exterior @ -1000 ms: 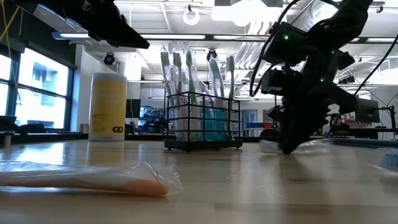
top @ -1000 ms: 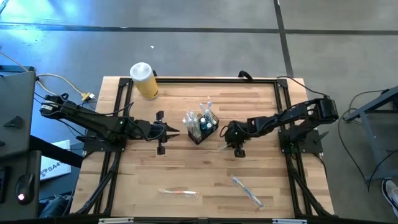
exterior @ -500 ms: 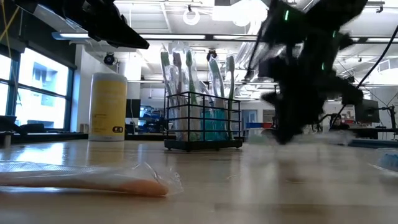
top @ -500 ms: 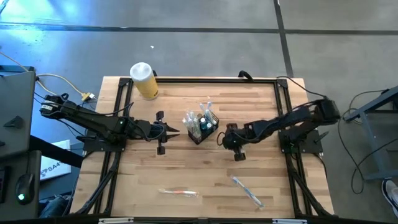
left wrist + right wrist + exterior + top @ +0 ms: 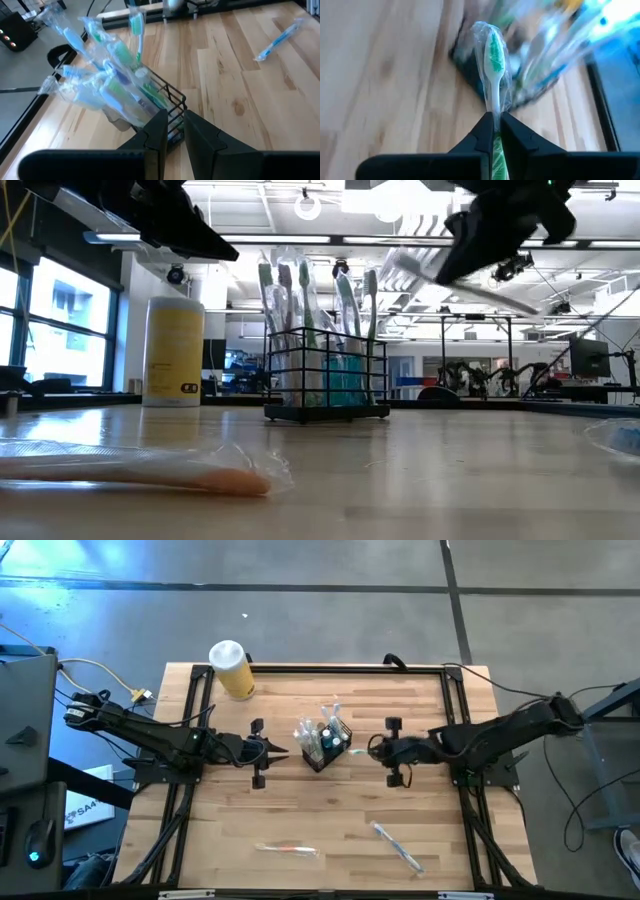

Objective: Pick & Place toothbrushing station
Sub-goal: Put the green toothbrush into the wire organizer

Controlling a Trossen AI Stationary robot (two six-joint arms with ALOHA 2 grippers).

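High view: the right claw [image 5: 374, 748] has swung back from the table [image 5: 300, 810] surface, where it reached down a second ago, and now hangs just right of the toothbrushing station [image 5: 322, 743], a black wire caddy standing mid-table and already stocked with wrapped brushes. The right wrist view shows its fingers pinched tight on the handle of a green-bristled wrapped toothbrush [image 5: 493, 75], head pointing at the caddy. The lift appears done; delivery into the rack looks to be the step in hand. The left claw [image 5: 283, 751] has not moved, waiting just left of the caddy with fingers only narrowly parted and nothing between them, per its own wrist view.

Two more wrapped toothbrushes lie near the table's front edge, an orange one [image 5: 287, 849] and a blue one [image 5: 398, 845], so the job seems far from finished. A yellow jar with white lid [image 5: 232, 669] stands at the back-left corner.

From the low view the right claw is cut off at the frame's top and blurred, and which compartment has room cannot be made out.
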